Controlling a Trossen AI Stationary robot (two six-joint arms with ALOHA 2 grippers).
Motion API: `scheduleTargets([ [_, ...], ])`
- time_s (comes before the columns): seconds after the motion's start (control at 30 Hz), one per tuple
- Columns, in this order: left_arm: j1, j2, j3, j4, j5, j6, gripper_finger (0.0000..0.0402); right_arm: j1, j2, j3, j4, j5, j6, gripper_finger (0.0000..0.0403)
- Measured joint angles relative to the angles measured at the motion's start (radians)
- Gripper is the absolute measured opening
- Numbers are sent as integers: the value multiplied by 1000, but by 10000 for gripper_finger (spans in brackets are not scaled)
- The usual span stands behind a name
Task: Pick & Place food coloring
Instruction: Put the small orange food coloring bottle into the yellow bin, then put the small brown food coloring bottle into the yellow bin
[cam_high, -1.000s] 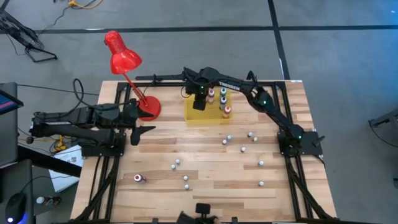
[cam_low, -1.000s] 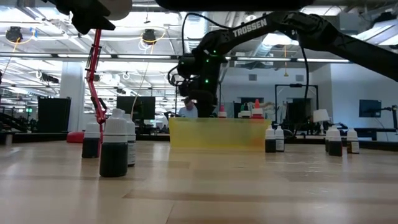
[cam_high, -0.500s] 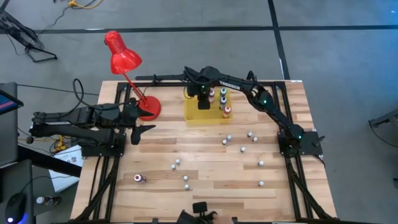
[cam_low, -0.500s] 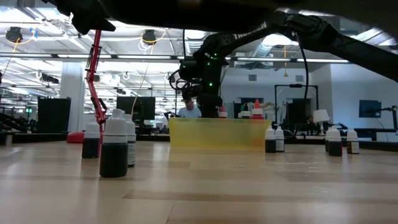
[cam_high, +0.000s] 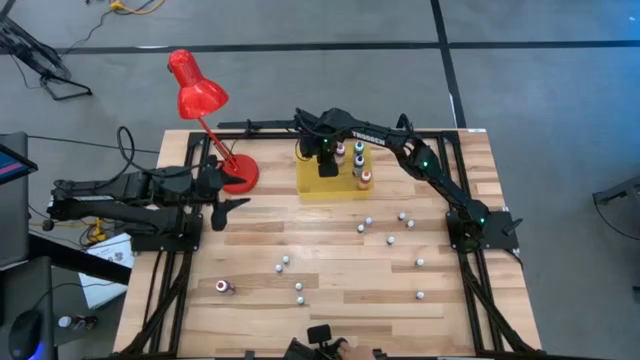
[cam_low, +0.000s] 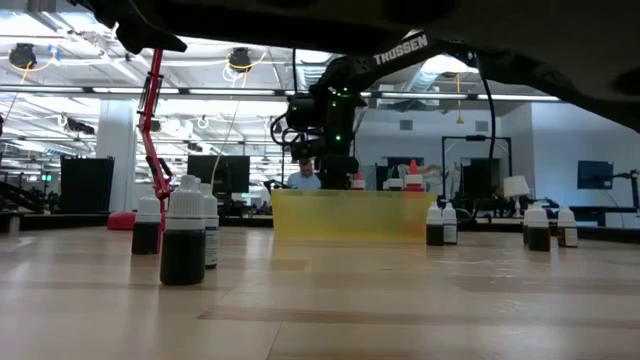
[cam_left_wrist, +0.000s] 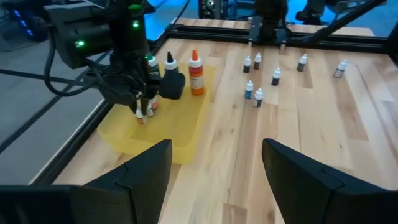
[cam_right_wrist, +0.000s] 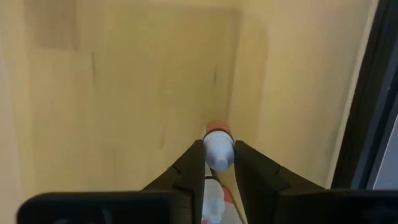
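Low view: wooden table (cam_low: 330, 300) fronts a ceiling-lit office room

High view: angled down from above, far off, takes in whole table (cam_high: 330, 270) and both arms.
Low view: tabletop height, level across wood toward room behind.
Left wrist view: angled down across table toward yellow tray (cam_left_wrist: 180, 124).
Right wrist view: close, straight down into yellow tray.
Shared: yellow tray in all four.

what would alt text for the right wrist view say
Looking down past the right gripper, whose two dark fingers flank a small white-capped food coloring bottle over the yellow tray. A dark frame rail runs along one edge.
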Motion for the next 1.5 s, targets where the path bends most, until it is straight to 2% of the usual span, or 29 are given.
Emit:
scheduleTargets([
  [0.37, 0, 0, 0, 0, 0, 0, 242, 12, 0, 0, 28, 2, 2, 155],
  [0.5, 0, 0, 0, 0, 0, 0, 242, 25, -16, 0, 12, 63, 3, 177],
  [0.6, 0, 0, 0, 0, 0, 0, 242, 34, -53, 0, 0, 130, 15, 184],
  [0.77, 0, 0, 0, 0, 0, 0, 242, 45, -119, 0, -24, 226, 152, 179],
  [0.87, 0, 0, 0, 0, 0, 0, 242, 50, -178, 0, -85, 237, 219, 170],
  [1.03, 0, 0, 0, 0, 0, 0, 242, 72, -282, 1, -208, 168, 329, 155],
  [1.23, 0, 0, 0, -22, 2, -1, 242, 112, -401, 0, -373, -13, 506, 136],
  [1.4, 0, 0, 0, -55, 2, -2, 242, 177, -471, 1, -366, -133, 632, 123],
  [1.5, 0, 0, 0, -80, 6, -12, 242, 240, -483, 2, -366, -150, 671, 118],
])
